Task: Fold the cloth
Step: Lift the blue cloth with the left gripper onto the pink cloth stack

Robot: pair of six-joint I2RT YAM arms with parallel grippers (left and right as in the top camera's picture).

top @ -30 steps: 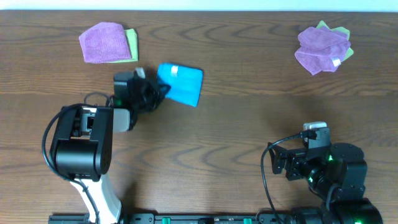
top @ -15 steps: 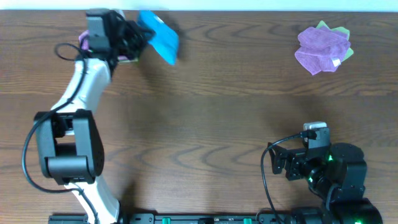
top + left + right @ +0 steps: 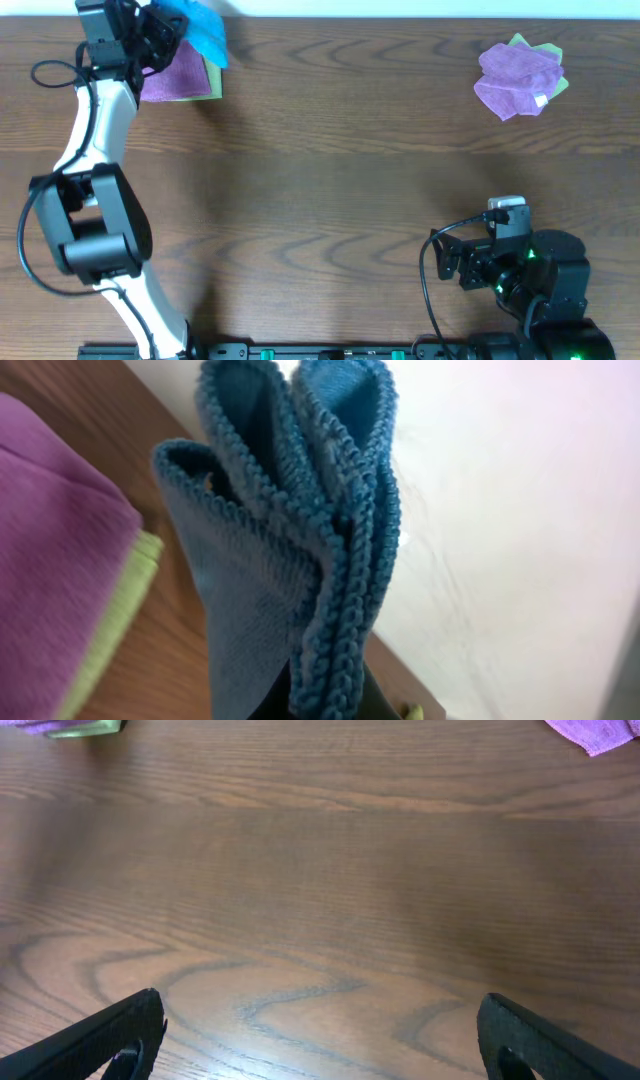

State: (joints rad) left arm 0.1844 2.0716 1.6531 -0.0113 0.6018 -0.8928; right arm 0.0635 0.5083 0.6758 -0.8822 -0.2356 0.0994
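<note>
The sky-blue cloth (image 3: 203, 30), folded into a bundle, hangs in my left gripper (image 3: 165, 28) at the table's far left edge, over the purple cloth. In the left wrist view the cloth (image 3: 290, 530) fills the middle, its stitched edges stacked in layers, and my fingers are mostly hidden under it. My right gripper (image 3: 320, 1040) is open and empty above bare wood near the front right; it also shows in the overhead view (image 3: 455, 262).
A purple cloth (image 3: 178, 78) on a light green cloth (image 3: 212, 75) lies at the far left, just under the blue one. A second purple and green pile (image 3: 520, 78) lies at the far right. The table's back edge (image 3: 400, 19) meets a white surface.
My left arm has carried the blue cloth from the table near the left middle up and leftward to the far left corner, above the purple cloth. The right arm has not moved.
</note>
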